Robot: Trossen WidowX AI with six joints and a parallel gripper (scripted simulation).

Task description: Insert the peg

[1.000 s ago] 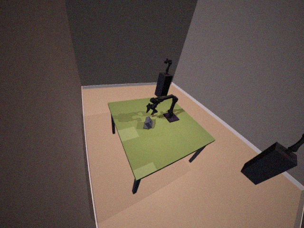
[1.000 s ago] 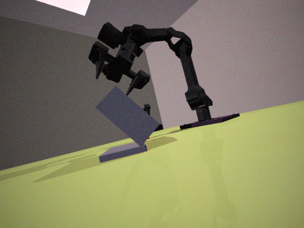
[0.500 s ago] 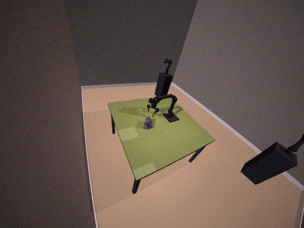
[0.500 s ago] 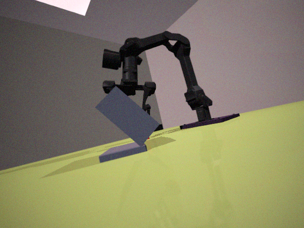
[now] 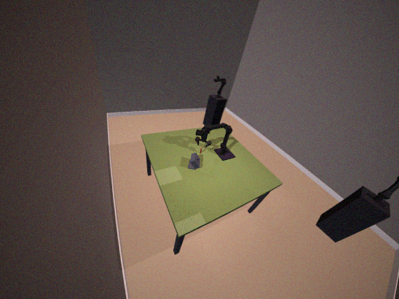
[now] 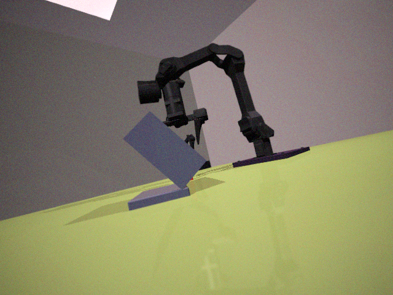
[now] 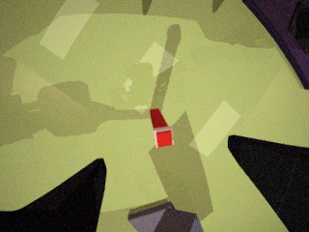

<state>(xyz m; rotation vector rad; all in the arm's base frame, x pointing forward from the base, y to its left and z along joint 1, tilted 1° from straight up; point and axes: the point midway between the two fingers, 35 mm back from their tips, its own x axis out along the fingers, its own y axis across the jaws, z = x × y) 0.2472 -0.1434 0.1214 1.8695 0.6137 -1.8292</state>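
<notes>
Spread, empty fingers hover above an upright red peg (image 7: 162, 137) near the green worktop's (image 5: 219, 189) middle; no writing visible.

You've got a green table (image 5: 219, 189) w/ dark legs on a tan floor (image 5: 257, 257), white strip along the floor's edges. Grey walls (image 5: 322, 80) behind. Two dark box-shaped cameras on arms: one (image 5: 214, 109) at the table's far edge, another (image 5: 353, 213) near the right wall. Bright white ceiling patch (image 6: 85, 7) in exterior view.
</notes>
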